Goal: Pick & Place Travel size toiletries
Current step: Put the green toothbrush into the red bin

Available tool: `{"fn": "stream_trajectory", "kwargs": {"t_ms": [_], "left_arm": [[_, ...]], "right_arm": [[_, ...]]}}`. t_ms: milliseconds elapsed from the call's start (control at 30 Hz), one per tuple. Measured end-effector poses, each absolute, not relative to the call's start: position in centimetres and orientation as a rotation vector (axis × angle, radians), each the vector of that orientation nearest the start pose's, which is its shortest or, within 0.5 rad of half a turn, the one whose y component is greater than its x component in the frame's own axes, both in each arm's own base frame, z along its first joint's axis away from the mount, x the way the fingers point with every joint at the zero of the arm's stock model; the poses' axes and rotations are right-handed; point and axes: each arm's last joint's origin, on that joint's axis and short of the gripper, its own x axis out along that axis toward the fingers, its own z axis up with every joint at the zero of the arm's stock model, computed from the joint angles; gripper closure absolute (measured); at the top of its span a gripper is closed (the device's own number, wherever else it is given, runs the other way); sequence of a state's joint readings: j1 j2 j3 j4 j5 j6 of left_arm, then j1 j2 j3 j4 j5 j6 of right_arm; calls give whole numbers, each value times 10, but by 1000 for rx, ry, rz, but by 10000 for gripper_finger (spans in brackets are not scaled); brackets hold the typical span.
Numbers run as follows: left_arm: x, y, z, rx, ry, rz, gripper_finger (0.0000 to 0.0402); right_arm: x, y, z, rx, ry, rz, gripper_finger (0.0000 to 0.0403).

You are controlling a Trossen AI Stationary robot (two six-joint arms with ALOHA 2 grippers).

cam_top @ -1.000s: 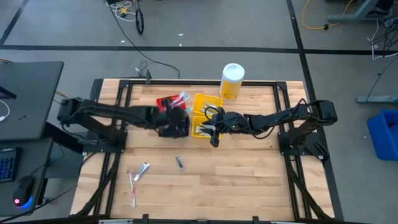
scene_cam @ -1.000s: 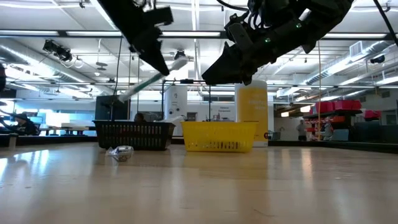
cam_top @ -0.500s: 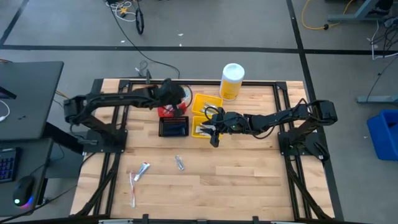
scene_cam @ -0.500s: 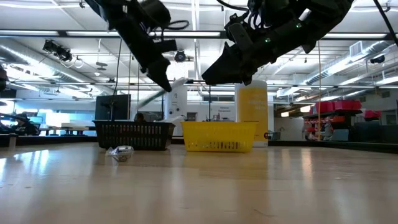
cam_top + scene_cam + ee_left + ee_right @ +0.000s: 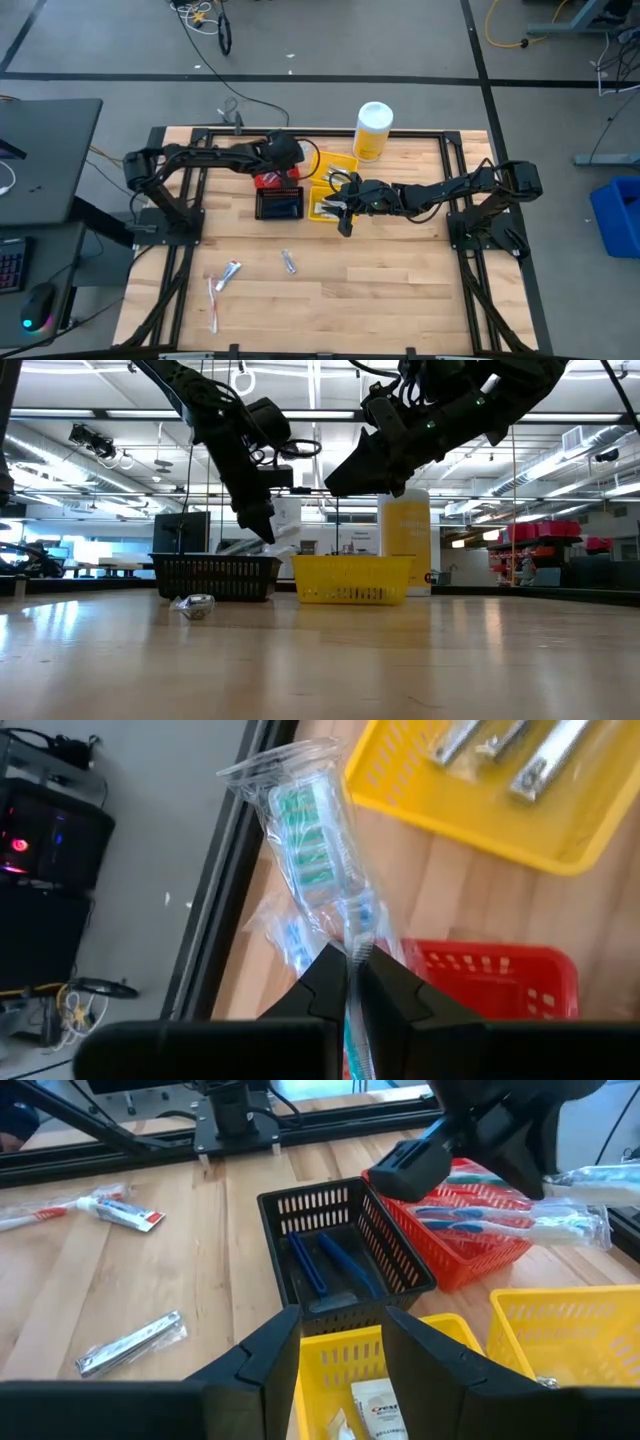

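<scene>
Left wrist view is showing the left end effector (image 5: 352, 975) clamping a wrapped toothbrush (image 5: 315, 845) by its handle, apparently so it can be lowered lengthwise among the toothbrushes already lying in the red bin (image 5: 272, 180). Its long axis is running straight out from the fingers, bristle head leading, tilted over the bin toward the surface's (image 5: 400, 290) back edge. Right end effector (image 5: 344, 222) is waiting, fingers apart and empty, over the yellow bin (image 5: 330, 207) beside the black bin (image 5: 281, 205).

A bin (image 5: 280, 205) sits left of another bin (image 5: 327, 206), with a bottle (image 5: 372, 130) behind them.
</scene>
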State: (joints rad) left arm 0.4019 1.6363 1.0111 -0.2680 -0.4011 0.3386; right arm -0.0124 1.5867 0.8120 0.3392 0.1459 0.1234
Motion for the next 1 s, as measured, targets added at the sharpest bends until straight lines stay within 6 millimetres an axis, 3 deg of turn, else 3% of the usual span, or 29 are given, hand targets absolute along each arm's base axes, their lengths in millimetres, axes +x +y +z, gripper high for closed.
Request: {"fn": "stream_trajectory", "kwargs": {"t_ms": [567,1000], "left_arm": [[295,144,196,183,1035,645,370],[295,144,196,187,1039,651,330]], "right_arm": [[328,-8,198,92,431,-182,256],[328,-8,198,92,431,-182,256]]}}
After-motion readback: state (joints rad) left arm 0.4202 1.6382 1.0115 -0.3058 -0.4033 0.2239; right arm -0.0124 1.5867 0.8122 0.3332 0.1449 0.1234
